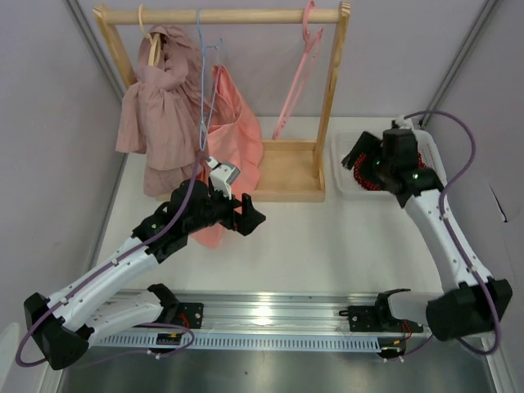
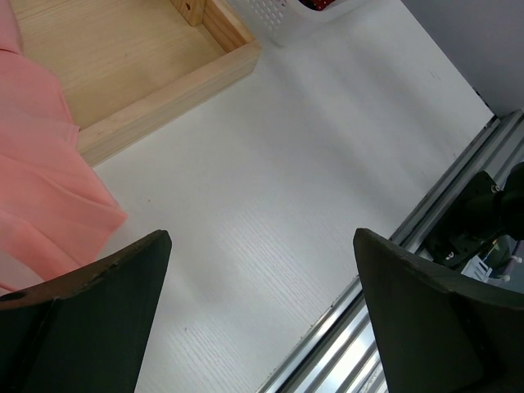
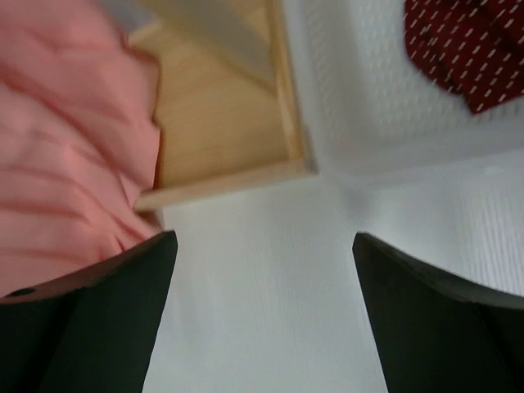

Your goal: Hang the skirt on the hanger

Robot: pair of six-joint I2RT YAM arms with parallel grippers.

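Note:
The skirt (image 3: 467, 49), dark red with small white dots, lies in the white basket (image 3: 360, 98) at the right of the table. In the top view only red bits of the skirt (image 1: 366, 182) show under my right gripper (image 1: 355, 157), which hovers over the basket's left part. In its wrist view my right gripper (image 3: 262, 311) stands open with nothing between the fingers. The pink hanger (image 1: 296, 78) hangs from the right end of the wooden rail. My left gripper (image 1: 252, 214) is open and empty above the table in front of the rack, as its wrist view (image 2: 262, 319) also shows.
The wooden rack's base tray (image 1: 286, 172) sits left of the basket. A salmon-pink garment (image 1: 233, 139) on a light blue hanger and a dusty-pink garment (image 1: 155, 115) hang at the rack's left. A metal rail (image 1: 270, 315) runs along the near edge.

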